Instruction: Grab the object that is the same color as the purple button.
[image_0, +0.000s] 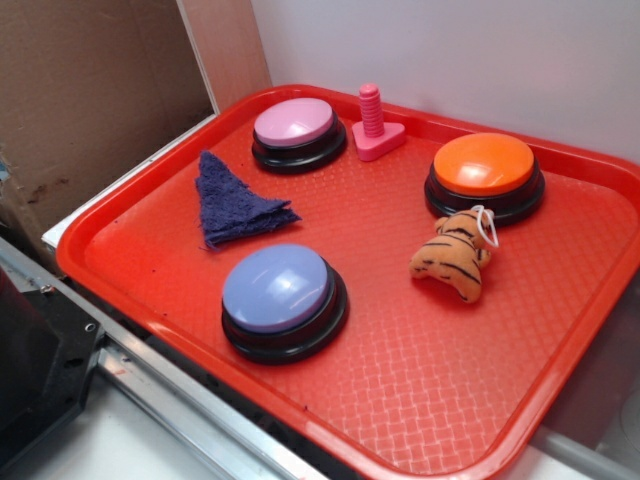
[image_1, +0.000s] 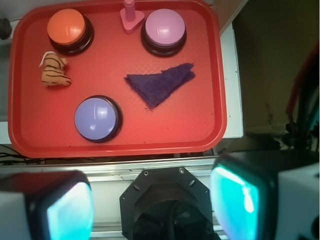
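Holding clear above the tray's (image_1: 15, 125) near edge, the tool (image_1: 150, 210) is kept spread and empty. Cloth (image_1: 161, 85): laid flat toward one side edge, between purple button (image_1: 97, 119) and pink button (image_1: 164, 28), untouched, matched by colour.

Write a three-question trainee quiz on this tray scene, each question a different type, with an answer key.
1. True or false: the purple cloth lies on top of the purple button.
2. Which item sits closest to the orange button? A) pink bolt B) plush tiger C) purple cloth
3. Fill in: in the wrist view the claw hangs outside the red tray, holding ____.

Key: 1 false, they lie apart; 2 B; 3 nothing.
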